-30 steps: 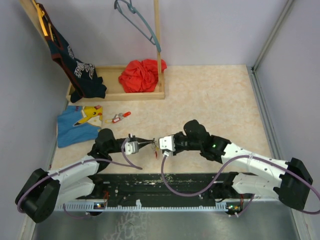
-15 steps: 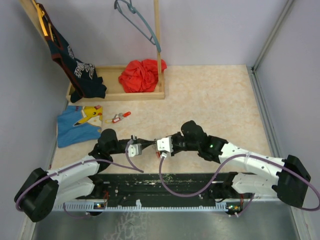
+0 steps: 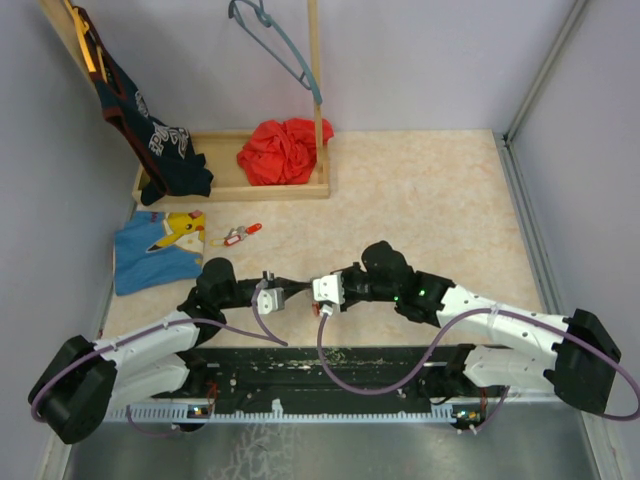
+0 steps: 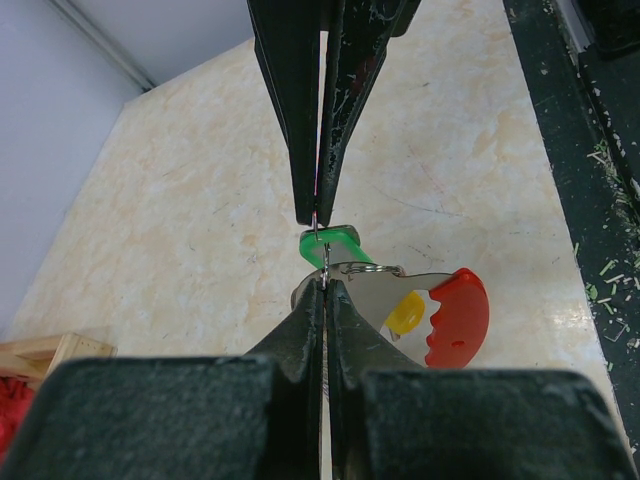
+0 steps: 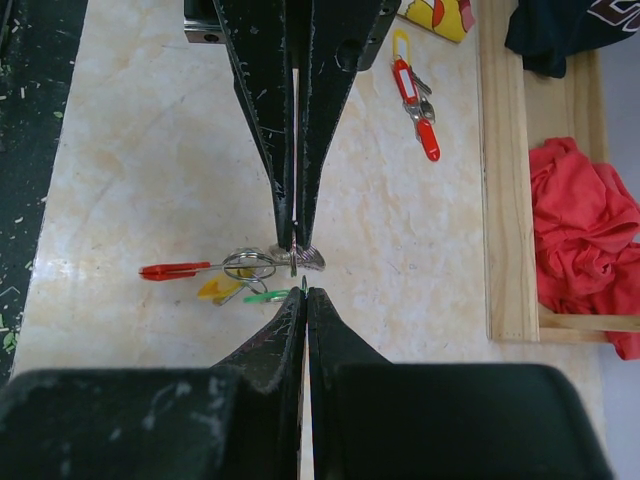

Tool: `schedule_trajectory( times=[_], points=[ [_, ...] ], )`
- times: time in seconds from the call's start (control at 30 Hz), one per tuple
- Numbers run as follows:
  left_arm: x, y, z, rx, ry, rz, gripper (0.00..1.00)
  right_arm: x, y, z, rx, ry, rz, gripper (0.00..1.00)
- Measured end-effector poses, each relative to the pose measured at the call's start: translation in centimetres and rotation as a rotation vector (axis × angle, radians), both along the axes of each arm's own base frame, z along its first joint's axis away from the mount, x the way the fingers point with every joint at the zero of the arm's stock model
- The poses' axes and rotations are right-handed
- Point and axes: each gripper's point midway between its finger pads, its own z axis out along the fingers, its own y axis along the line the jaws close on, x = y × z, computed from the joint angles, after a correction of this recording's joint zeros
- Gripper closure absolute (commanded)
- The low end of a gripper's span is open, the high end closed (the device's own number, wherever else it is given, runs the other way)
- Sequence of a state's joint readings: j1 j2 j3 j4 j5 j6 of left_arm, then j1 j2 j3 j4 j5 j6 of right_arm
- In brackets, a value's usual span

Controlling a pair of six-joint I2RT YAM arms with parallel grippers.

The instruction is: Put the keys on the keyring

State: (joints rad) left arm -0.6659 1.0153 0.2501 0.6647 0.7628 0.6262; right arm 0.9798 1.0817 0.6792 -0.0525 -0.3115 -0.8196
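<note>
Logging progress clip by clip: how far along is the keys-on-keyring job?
Done: nothing clearly. In hand: left gripper and right gripper, both shut, pinch a thin metal ring beside green, yellow and red keys. Left: threading unconfirmed; a red-tagged bunch lies untouched by the blue cloth.

Left arm (image 3: 150, 345) and right arm (image 3: 500, 325): white shells, black joints, looping purple cables (image 3: 330, 375). Left gripper (image 4: 326, 285) and right gripper (image 5: 303, 292): scuffed black.

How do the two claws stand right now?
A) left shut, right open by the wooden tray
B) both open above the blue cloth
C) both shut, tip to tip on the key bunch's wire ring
C: the left claw and right claw are shut, tips facing, pinching the key bunch by its thin wire ring.
</note>
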Motion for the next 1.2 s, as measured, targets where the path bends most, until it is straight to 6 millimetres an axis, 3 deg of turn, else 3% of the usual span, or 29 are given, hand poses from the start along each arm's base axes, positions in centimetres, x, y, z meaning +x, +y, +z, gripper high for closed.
schedule_trajectory(
  times=[1.2],
  points=[
    [0.15,0.05,0.09,-0.002,-0.003,0.010,1.00,-0.29,-0.09,-0.36,-0.007,0.026,-0.003,1.00]
  ],
)
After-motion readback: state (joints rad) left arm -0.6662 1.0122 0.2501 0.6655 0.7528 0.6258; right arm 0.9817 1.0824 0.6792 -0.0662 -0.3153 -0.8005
